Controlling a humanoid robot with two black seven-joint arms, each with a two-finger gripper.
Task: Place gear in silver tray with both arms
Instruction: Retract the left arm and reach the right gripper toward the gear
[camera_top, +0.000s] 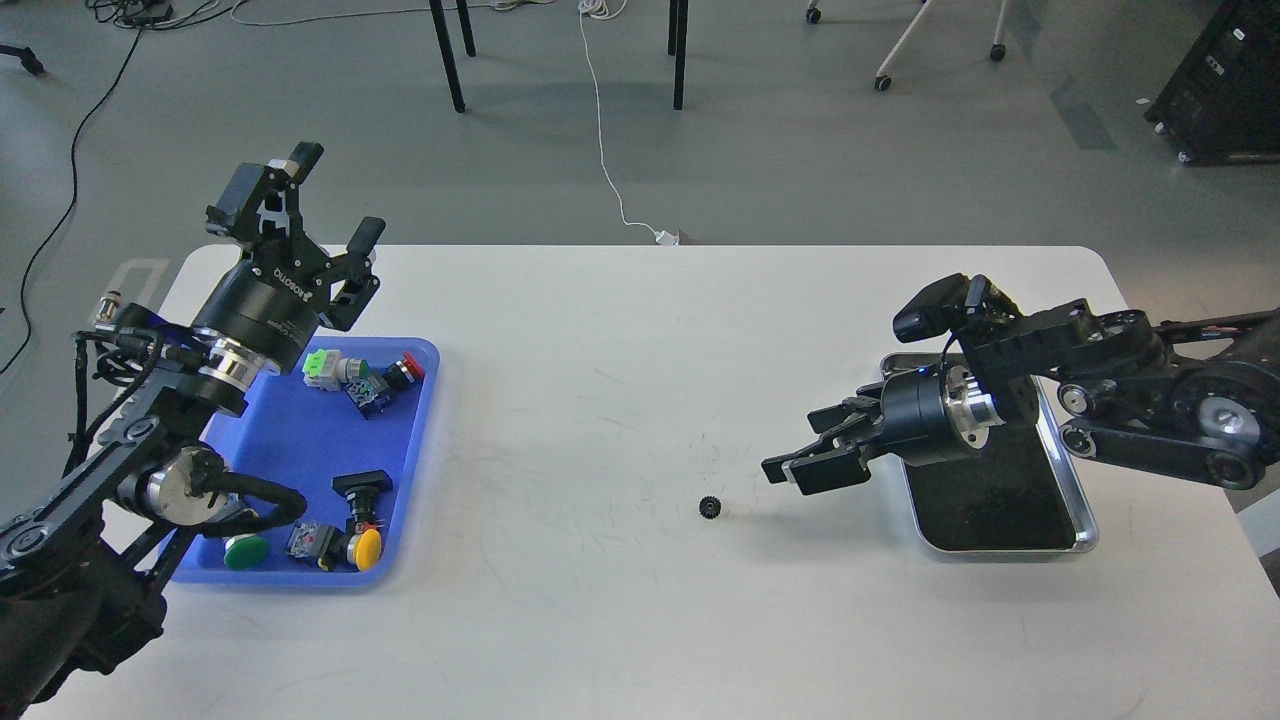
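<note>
A small black gear (711, 507) lies on the white table near its middle. The silver tray (1084, 520) with a dark floor sits at the right, partly covered by my right arm. My right gripper (795, 462) is open and empty, low over the table just right of the gear and left of the tray. My left gripper (325, 205) is open and empty, raised high above the far left corner of the table, far from the gear.
A blue plastic tray (420, 420) at the left holds several push buttons and switches. Chair and table legs and cables are on the floor beyond the table's far edge.
</note>
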